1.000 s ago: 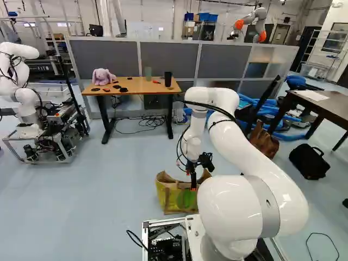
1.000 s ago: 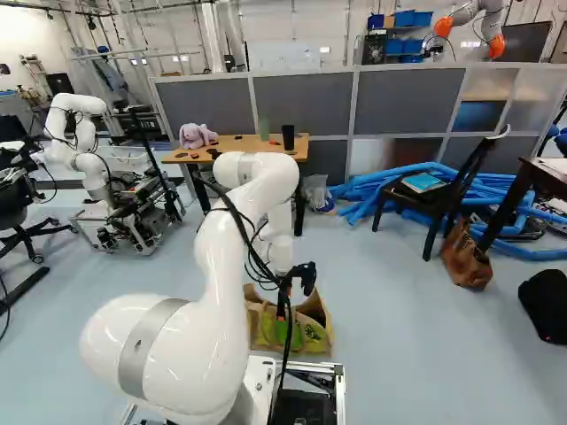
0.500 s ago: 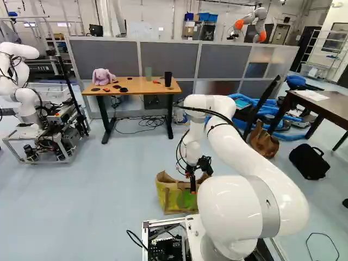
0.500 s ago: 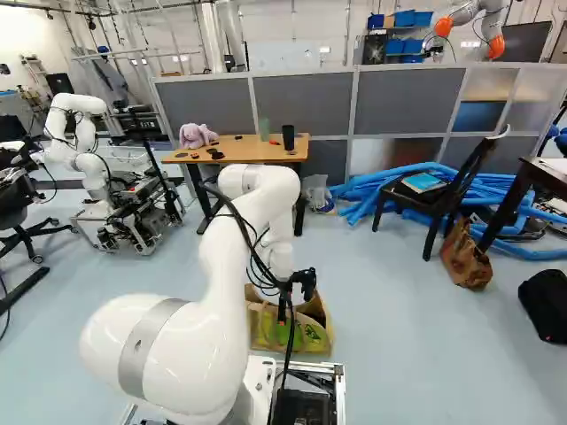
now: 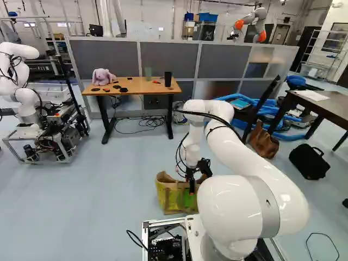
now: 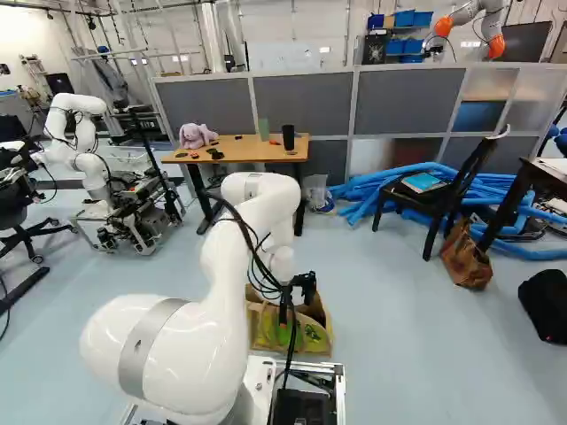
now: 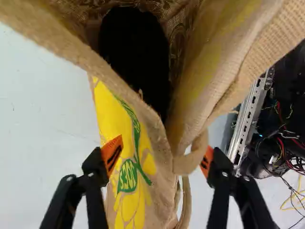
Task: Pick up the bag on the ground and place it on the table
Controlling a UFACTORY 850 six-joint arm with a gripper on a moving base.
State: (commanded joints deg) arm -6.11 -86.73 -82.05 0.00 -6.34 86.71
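My gripper [image 5: 192,186] points down at the open-topped tan and yellow bag [image 5: 169,197], which stands on the floor just ahead of the base. In the wrist view the gripper [image 7: 160,156] is open, its two orange-padded fingers wide apart. One end of the bag's tan rim [image 7: 151,117] and a looped handle [image 7: 191,160] lie between them. One finger overlaps the yellow printed side [image 7: 125,167]; the other is beside the handle. No grip from both sides shows. The bag's inside is dark. The wooden table [image 5: 142,87] stands beyond, against the partition.
A pink plush rabbit [image 5: 102,76], a black cup [image 5: 168,79] and small items are on the table. Another robot [image 5: 24,103] stands to the left. Blue tubes [image 6: 381,190], a chair [image 6: 447,195], a brown bag [image 6: 466,257] and a black bag [image 5: 309,161] are to the right.
My arm has come down a little, bringing the gripper slightly lower at the bag. The base and the bag show no clear movement.
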